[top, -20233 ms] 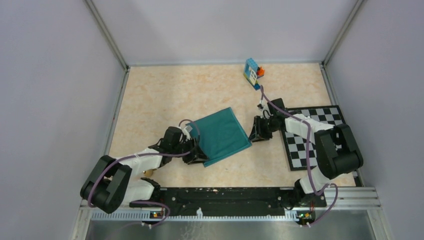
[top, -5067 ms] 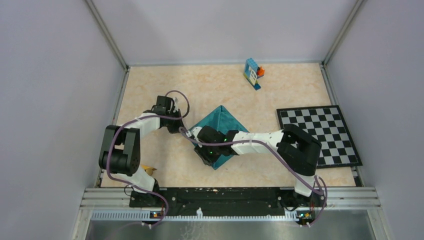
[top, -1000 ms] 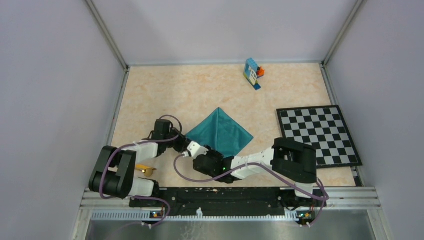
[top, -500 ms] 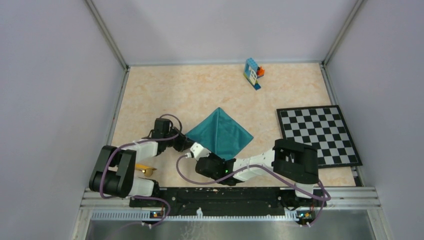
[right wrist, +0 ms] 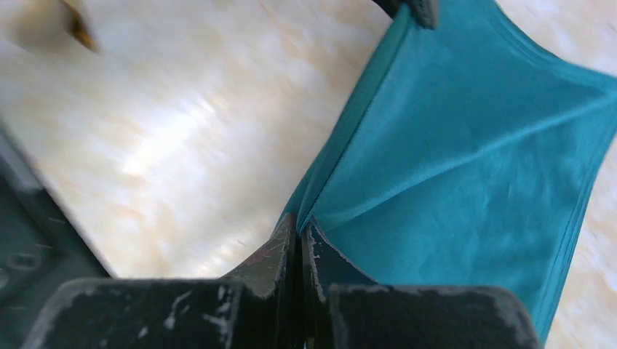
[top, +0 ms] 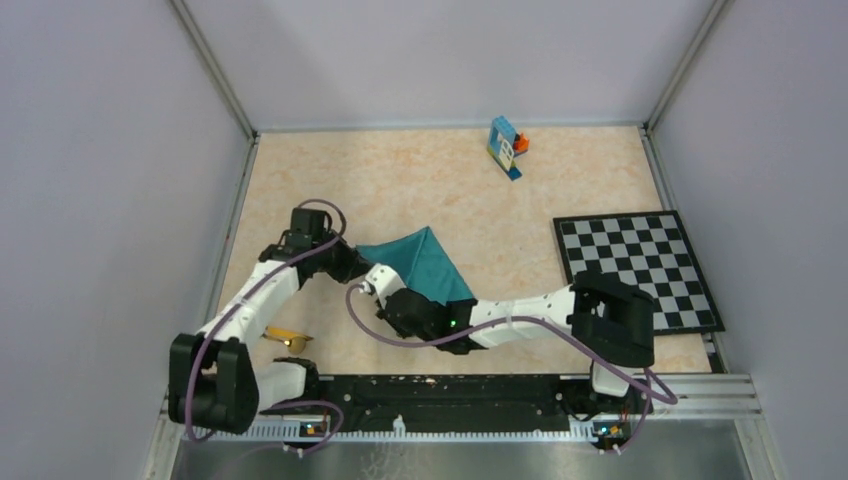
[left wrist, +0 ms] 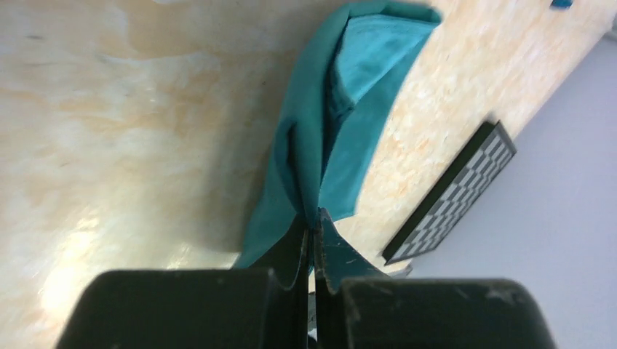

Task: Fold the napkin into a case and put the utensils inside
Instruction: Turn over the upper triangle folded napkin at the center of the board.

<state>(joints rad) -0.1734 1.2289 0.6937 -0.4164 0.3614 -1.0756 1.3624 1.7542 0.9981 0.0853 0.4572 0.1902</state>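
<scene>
The teal-green napkin [top: 425,262] is folded and partly lifted off the table. My left gripper [top: 360,256] is shut on its left corner; in the left wrist view the cloth [left wrist: 349,109] hangs pinched between my closed fingertips [left wrist: 313,218]. My right gripper [top: 402,296] is shut on the napkin's near edge; in the right wrist view the cloth [right wrist: 466,160] fans out from the closed tips [right wrist: 300,227]. The golden-yellow utensils [top: 285,338] lie on the table near the left arm's base and show blurred in the right wrist view [right wrist: 76,22].
The checkerboard mat [top: 635,270] lies at the right and shows in the left wrist view [left wrist: 451,196]. Blue-orange toy blocks [top: 507,147] stand at the back. Grey walls close the table on three sides.
My left gripper has moved up and away with the napkin's left corner. The flat triangle is now lifted and narrower. My right gripper has shifted far left, still on the near edge.
</scene>
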